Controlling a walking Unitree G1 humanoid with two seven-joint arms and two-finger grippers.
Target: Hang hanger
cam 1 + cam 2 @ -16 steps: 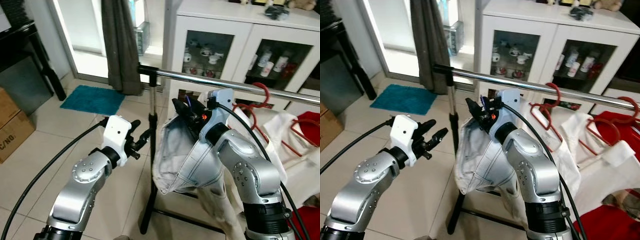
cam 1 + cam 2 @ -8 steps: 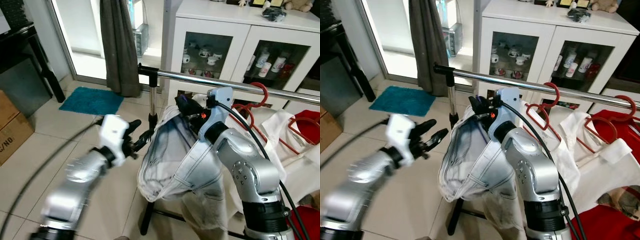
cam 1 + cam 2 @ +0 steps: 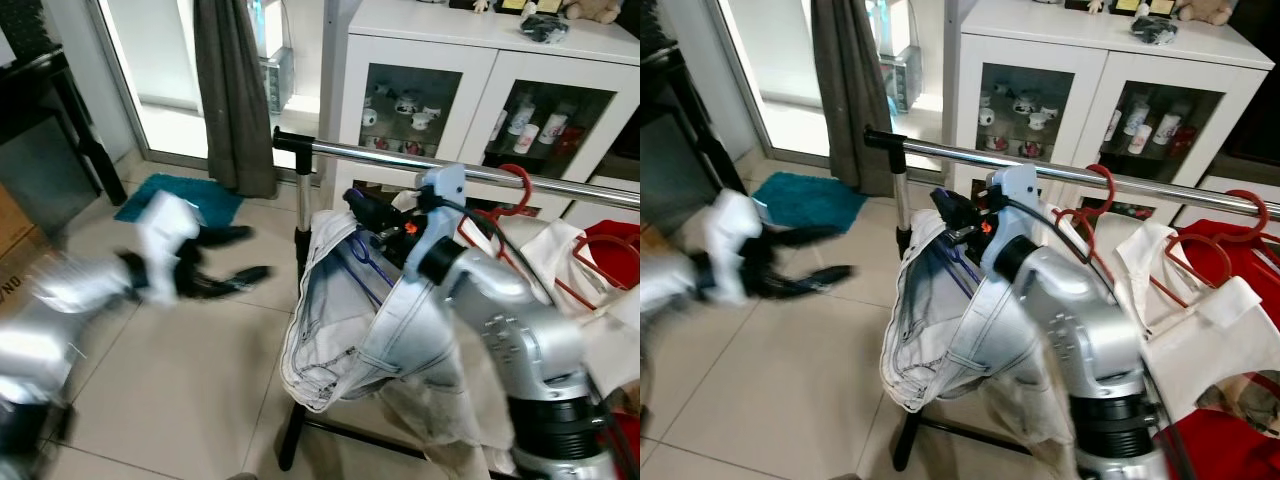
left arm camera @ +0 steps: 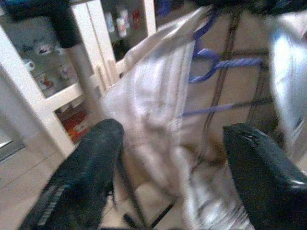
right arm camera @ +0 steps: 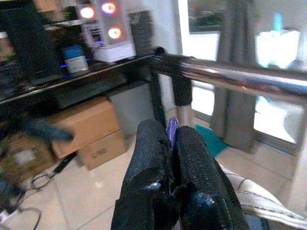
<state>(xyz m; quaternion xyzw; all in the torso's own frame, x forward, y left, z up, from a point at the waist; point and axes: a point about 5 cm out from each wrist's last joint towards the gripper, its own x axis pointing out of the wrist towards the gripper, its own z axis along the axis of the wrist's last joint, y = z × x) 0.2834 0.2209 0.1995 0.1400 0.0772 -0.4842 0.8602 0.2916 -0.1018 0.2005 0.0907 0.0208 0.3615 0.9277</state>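
While the right gripper (image 5: pixel 169 143) is pinching the purple hanger (image 3: pixel 368 268) just below the chrome rail (image 3: pixel 480 175), the step in hand looks like lifting the hook over that rail. To do it well, the wrist is probably needing to rise until the hook clears the top of the bar, then ease down onto the bare stretch between the rack's end post (image 3: pixel 303 215) and the red hangers (image 3: pixel 1095 205), keeping the grip firm until the weight settles.

The right fingers (image 5: pixel 149 151) are pressing together on the hanger's top, a purple sliver showing between them; the pale jeans (image 3: pixel 340 320) are draping from it beneath the gripper and behind the forearm. The left gripper (image 3: pixel 235 257) is blurring off to the left, well apart from the rack, its fingers spread and holding nothing.
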